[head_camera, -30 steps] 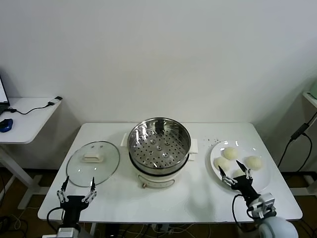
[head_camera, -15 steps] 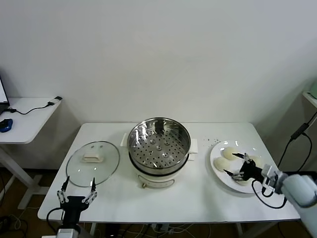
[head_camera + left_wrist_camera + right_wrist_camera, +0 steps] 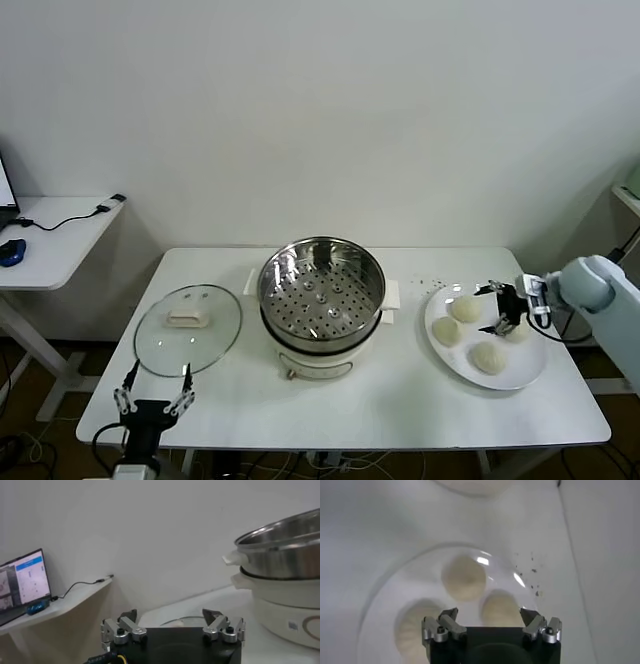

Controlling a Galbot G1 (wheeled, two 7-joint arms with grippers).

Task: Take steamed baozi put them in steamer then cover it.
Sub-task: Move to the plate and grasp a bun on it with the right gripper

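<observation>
4 steamed baozi (image 3: 474,332) sit on a white plate (image 3: 528,372) at the 3 o'clock side of the white table (image 3: 400,400), none of them in the steamer yet: 1 at the plate's 11 o'clock, 1 at its 9 o'clock, 1 near its 6 o'clock, and 1 at its 2 o'clock partly hidden behind the right gripper (image 3: 500,310). That gripper hangs over the plate's far half with its fingers spread wide and empty, aimed toward the table's centre, and its arm reaches in from the 3 o'clock edge of the scene with the forearm nearly level. The right wrist view looks straight down on the plate, showing 3 buns ahead of the parted fingertips (image 3: 451,615). The steamer (image 3: 321,285), a shiny perforated basket on a cream pot base, stands at the table's centre, uncovered and empty. The cover (image 3: 188,327), a clear glass lid with a cream handle, lies flat on the table at the steamer's 9 o'clock, just beside it. The left gripper (image 3: 152,394) hovers above the table's 7 o'clock edge, just near of the cover, fingers pointing up and apart, holding nothing.
</observation>
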